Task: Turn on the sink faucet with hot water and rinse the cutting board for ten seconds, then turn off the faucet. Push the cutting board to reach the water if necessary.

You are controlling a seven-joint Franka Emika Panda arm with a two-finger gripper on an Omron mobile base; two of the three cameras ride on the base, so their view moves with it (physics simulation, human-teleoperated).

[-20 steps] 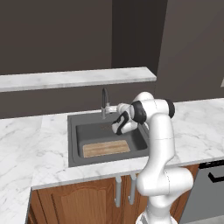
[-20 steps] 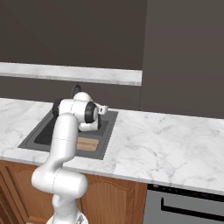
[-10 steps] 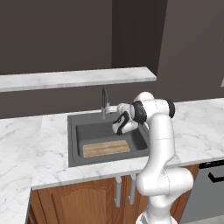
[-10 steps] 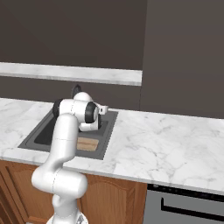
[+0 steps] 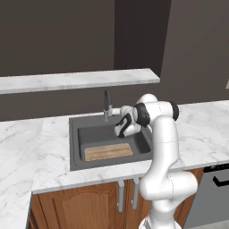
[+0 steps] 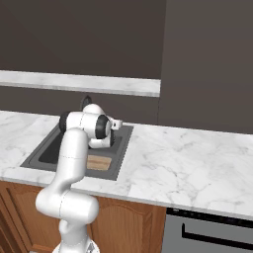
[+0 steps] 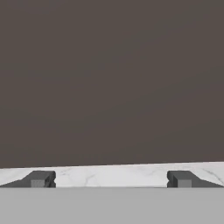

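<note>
The sink (image 5: 74,143) sits in the white marble tabletop (image 5: 27,147), near its front edge. The cutting board (image 5: 108,152) lies flat at the basin's front. Behind it rises the sink faucet (image 5: 107,105). The gripper (image 5: 120,126) hovers just right of the spout, jaws spread wide, holding nothing.

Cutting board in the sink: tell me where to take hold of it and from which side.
The cutting board lies flat on the sink floor, near the front wall. Probably best to come from above and pinch across its short right end, where the basin leaves the most room.

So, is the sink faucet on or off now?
Off, as far as the pictures show: no blue stream falls from the sink faucet into the sink, and the cutting board lies flat inside.
</note>
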